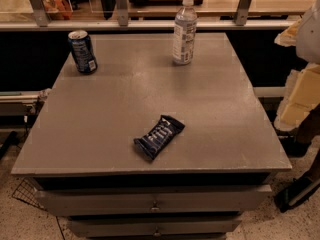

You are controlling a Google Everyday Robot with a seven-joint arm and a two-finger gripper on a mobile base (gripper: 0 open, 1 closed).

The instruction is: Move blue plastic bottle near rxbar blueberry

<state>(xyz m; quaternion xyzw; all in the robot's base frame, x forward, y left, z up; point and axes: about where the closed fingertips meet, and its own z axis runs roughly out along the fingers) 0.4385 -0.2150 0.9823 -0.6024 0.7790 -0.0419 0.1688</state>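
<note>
Blue plastic bottle (184, 30) stands upright at top centre of the grey table (100, 124), and the rxbar blueberry (159, 136) lies well apart at lower centre. Pale arm (300, 91) at the right edge, gripper in sight, open and holding nothing.

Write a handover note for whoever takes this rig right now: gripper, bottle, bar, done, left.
Gripper: at the right edge of the view, beside the table and off its top, touching neither task item.
Blue plastic bottle: upright and capped, near the far edge of the table.
Rxbar blueberry: lying flat near the front edge, well apart from the bottle.
Soda can: upright at the far left corner, not part of the job.
Done: nothing visible yet.
Left: grasp the bottle, bring it forward, set it down beside the bar.
</note>
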